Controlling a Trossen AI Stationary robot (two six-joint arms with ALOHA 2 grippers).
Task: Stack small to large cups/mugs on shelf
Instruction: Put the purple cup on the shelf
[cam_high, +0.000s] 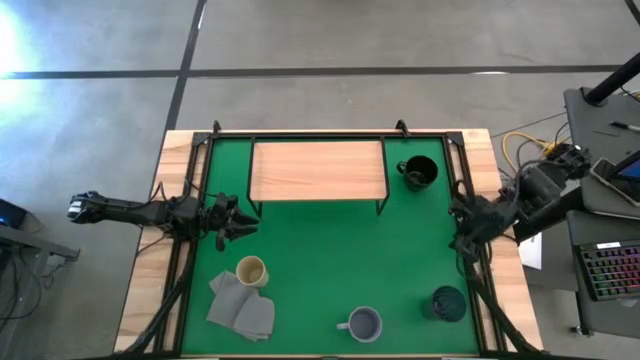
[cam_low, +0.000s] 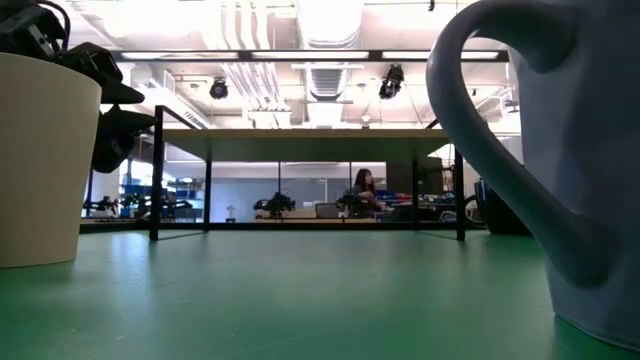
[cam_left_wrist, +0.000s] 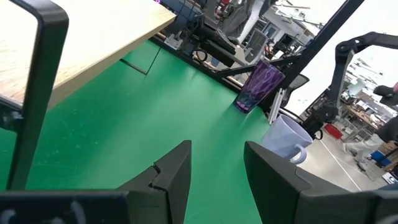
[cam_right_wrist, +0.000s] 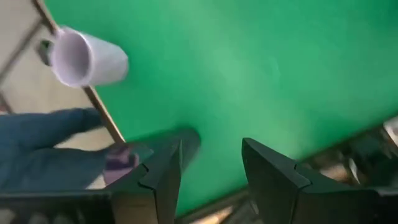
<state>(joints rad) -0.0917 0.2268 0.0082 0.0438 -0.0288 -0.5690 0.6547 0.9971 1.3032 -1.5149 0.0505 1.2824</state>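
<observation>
Scanning left to right from the high view. Left gripper (cam_high: 243, 220) hovers over the green mat's (cam_high: 330, 265) left edge, fingers apart, nothing between them; its wrist view confirms the gap over bare mat.

Near-left: tan handleless cup (cam_high: 251, 271), upright, touching the far corner of a grey folded cloth (cam_high: 242, 306). Low view shows the cup (cam_low: 45, 160) as a matte, cream, slightly tapered wall, which the overhead hides.

Far centre: shelf (cam_high: 318, 170), a pale wood-grain board on thin black legs, top bare. Only the low view shows the open space under the board (cam_low: 310, 133), and a person seated in the room beyond.

Near centre-right: lavender-grey handled mug (cam_high: 365, 324), upright, handle pointing left. It sits right at the low camera, so its curved handle (cam_low: 500, 150) blocks that view's right half.

Far right: black handled mug (cam_high: 418, 172), on the mat just right of the shelf, glossy.

Near right: translucent purple tumbler (cam_high: 448, 303), upright. Overhead it reads dark teal; the left wrist view shows it purple with faceted, rippled walls (cam_left_wrist: 260, 86), the lavender mug (cam_left_wrist: 287, 138) just beside it.

Right gripper (cam_high: 462, 238) hangs at the mat's right edge, between black mug and tumbler, fingers spread, holding nothing; the right wrist view (cam_right_wrist: 211, 163) shows mat through the gap.
</observation>
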